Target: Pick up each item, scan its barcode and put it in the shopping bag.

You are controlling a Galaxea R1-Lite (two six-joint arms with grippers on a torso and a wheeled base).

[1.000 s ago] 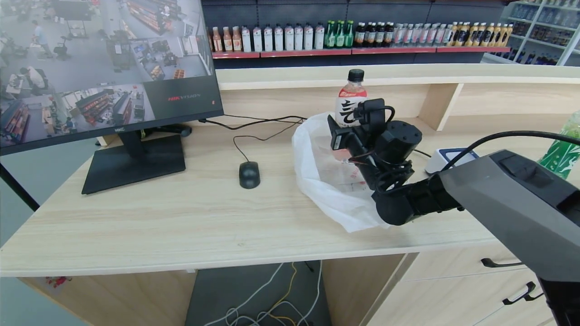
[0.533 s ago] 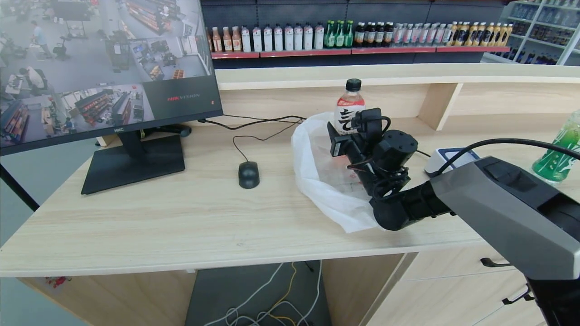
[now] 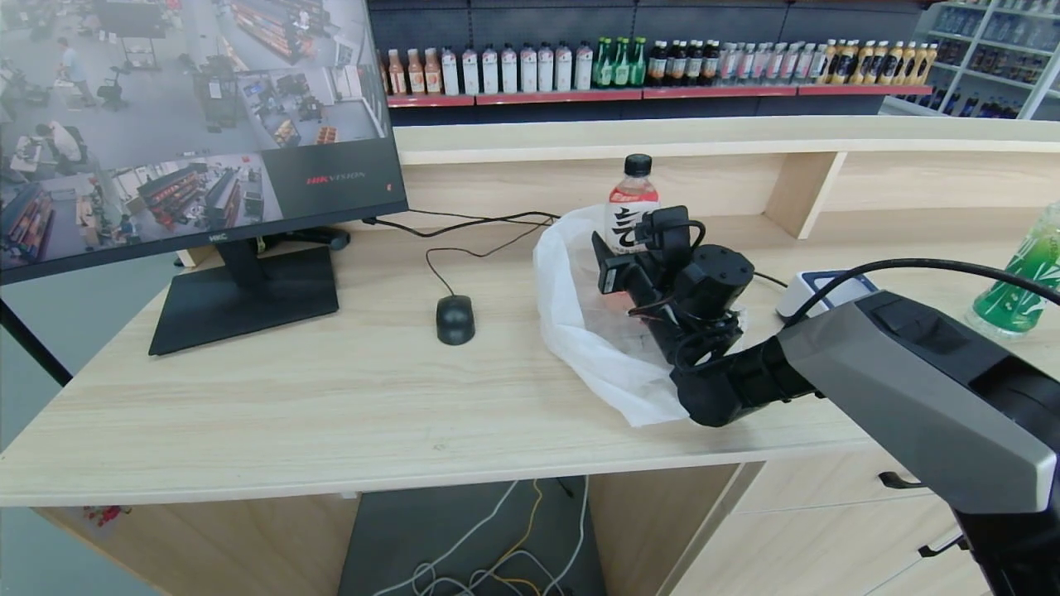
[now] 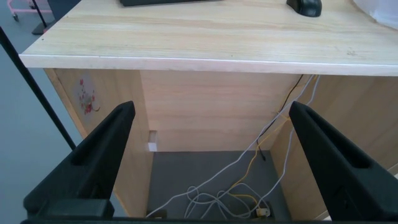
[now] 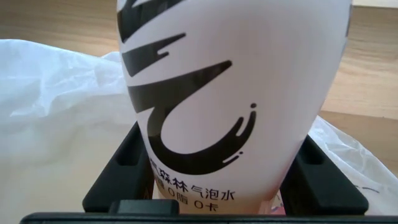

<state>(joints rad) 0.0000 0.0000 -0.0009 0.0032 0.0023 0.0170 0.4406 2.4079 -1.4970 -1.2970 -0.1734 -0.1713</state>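
One drink bottle (image 3: 632, 207) with a black cap and white label stands upright in the right gripper (image 5: 217, 177), jaws clamped on its lower body from both sides. It's over the far part of the white shopping bag (image 3: 580, 348), which lies mouth-open on the bench (image 3: 331, 397). Can't tell if the bottle's base touches the bag. A small white scanner (image 3: 816, 290) is just right of the bag, and a green bottle (image 3: 1023, 281) stands further right. The mouse (image 3: 455, 319) is left of the bag, the monitor (image 3: 190, 124) far left. Room to move: the wood strip between mouse and bag, and the broad near strip up to the front edge. Left gripper (image 4: 211, 112) is spread wide, low before that edge.
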